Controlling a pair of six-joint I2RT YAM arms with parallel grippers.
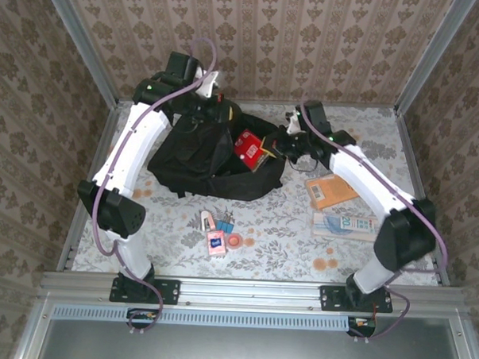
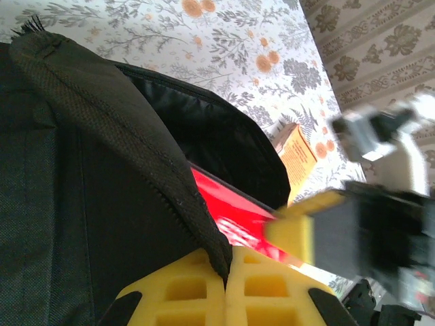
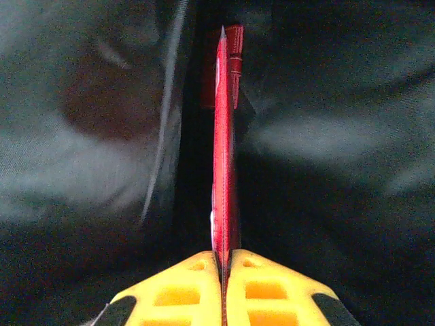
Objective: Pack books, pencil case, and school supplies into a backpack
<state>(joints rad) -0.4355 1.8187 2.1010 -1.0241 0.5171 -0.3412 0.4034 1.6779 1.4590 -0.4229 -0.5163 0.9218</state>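
Backpack (image 1: 201,158) rim pinched by left claw (image 2: 226,270), right claw (image 3: 222,261) gripping red book (image 3: 221,149).

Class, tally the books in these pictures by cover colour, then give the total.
Red book: 1
Orange book: 1
White-and-pale-blue book: 1
Total: 3

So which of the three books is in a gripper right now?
The red book, pinched in the right gripper over the backpack; the orange book and pale book lie flat on the table.
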